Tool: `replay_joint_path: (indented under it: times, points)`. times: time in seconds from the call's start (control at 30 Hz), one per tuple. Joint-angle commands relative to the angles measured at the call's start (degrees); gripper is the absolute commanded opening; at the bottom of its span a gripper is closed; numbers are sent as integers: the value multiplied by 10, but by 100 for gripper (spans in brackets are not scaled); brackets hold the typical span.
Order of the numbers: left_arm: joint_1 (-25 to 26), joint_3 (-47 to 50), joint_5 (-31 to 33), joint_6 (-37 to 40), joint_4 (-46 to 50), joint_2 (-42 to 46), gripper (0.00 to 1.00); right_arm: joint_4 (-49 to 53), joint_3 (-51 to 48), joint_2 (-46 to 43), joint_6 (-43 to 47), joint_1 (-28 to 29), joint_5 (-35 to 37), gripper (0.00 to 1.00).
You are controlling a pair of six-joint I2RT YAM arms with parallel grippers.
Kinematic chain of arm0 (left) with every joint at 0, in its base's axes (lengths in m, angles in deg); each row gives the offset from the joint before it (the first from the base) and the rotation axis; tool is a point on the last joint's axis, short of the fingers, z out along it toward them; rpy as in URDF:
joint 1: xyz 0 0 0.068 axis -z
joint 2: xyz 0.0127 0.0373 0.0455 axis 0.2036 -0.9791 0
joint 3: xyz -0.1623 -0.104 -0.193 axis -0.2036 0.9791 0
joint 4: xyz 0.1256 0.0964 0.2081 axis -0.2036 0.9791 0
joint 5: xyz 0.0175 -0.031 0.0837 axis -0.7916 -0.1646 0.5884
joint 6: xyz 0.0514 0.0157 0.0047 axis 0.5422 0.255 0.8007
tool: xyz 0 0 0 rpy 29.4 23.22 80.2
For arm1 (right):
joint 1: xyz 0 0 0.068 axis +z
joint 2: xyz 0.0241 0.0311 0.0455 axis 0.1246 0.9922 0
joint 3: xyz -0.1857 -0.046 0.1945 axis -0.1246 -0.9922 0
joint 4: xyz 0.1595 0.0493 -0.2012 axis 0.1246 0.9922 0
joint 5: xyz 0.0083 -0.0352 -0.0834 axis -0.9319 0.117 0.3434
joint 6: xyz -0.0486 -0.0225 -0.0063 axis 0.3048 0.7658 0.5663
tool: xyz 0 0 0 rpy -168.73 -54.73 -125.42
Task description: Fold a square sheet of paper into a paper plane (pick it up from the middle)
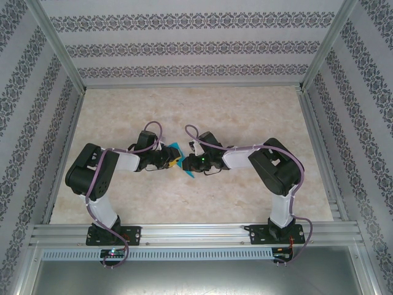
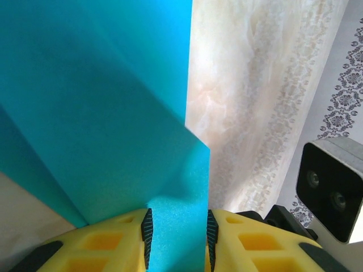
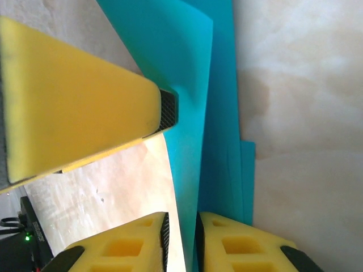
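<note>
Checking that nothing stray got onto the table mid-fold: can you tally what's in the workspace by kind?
Folded teal paper: 1
Yellow-fingered grippers: 2 (left gripper, right gripper)
Robot arms: 2 (left arm, right arm)
Total: 5

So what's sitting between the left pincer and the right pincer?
The folded teal paper: in the top view it spans the gap between the left pincer and the right pincer.
</note>
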Motion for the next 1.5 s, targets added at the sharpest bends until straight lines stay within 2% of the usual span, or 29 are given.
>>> replay_joint_path:
  times: [0.0,0.23,0.43,0.63,0.77,0.93,1.03,1.33,1.47]
  points:
    - [3,6,42,3,73,-40,35,59,14,-16,39,-6,-9,22]
    - [4,-2,46,8,94,-40,35,101,36,0,87,-7,-15,22]
    - [4,-11,51,13,114,-46,35,110,41,15,94,-10,-31,13]
    - [3,-16,50,12,123,-55,35,114,40,39,88,-11,-35,9]
    - [3,-20,51,12,129,-59,34,112,40,46,84,-12,-39,10]
    - [3,-23,60,17,150,-58,34,117,36,1,74,-20,-42,19]
    - [3,-21,63,18,154,-59,34,132,34,-20,79,-21,-47,20]
    - [3,-17,62,18,152,-58,33,137,17,-10,78,-21,-44,17]
    - [4,-17,63,17,154,-58,33,140,16,9,80,-21,-33,10]
